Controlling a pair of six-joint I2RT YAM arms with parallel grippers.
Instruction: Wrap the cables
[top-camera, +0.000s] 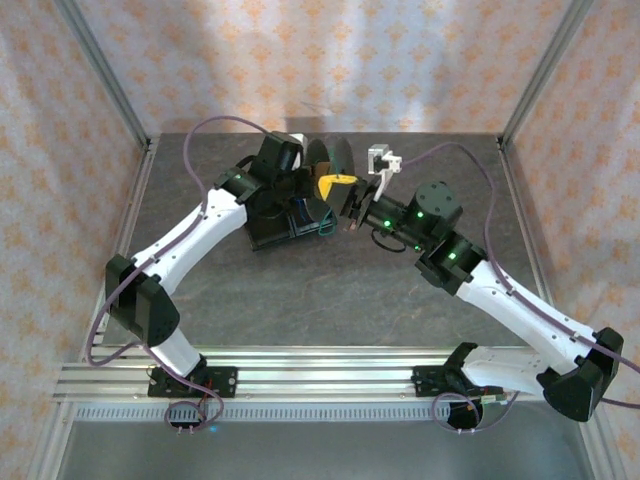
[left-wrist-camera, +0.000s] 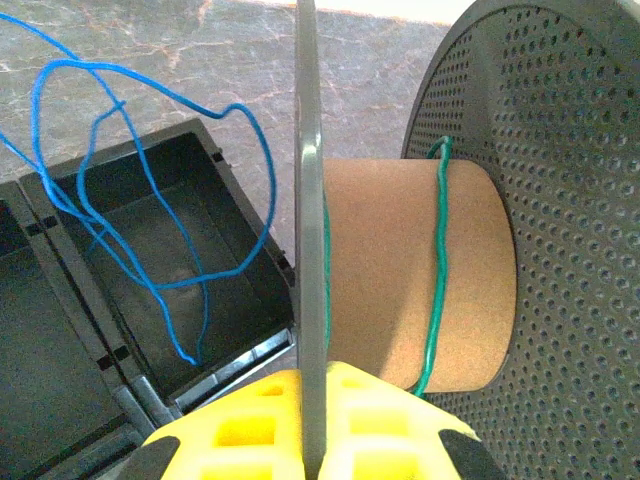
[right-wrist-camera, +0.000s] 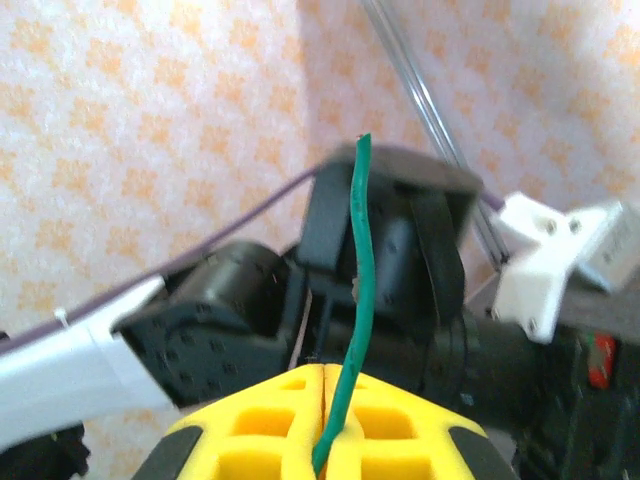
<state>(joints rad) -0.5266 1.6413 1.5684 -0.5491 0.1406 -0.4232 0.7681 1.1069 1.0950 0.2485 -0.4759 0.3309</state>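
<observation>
My left gripper (left-wrist-camera: 315, 385) has its yellow fingers shut on the thin grey flange (left-wrist-camera: 308, 180) of a spool with a cork-coloured core (left-wrist-camera: 385, 270). The green cable (left-wrist-camera: 437, 260) runs once round that core, close to the perforated far flange (left-wrist-camera: 560, 250). The blue cable (left-wrist-camera: 150, 200) lies in loose loops over an open black box (left-wrist-camera: 190, 250), free of both grippers. My right gripper (right-wrist-camera: 325, 375) is shut on the green cable (right-wrist-camera: 358, 290), whose short free end sticks straight up from the fingers. In the top view the left gripper (top-camera: 306, 179) and right gripper (top-camera: 352, 212) are close together mid-table.
The black box (top-camera: 285, 228) sits under the left wrist. A white bracket (top-camera: 382, 160) stands just behind the right gripper. Aluminium frame posts and patterned walls enclose the dark table (top-camera: 300, 300). The left arm's black wrist (right-wrist-camera: 390, 230) is right in front of the right gripper.
</observation>
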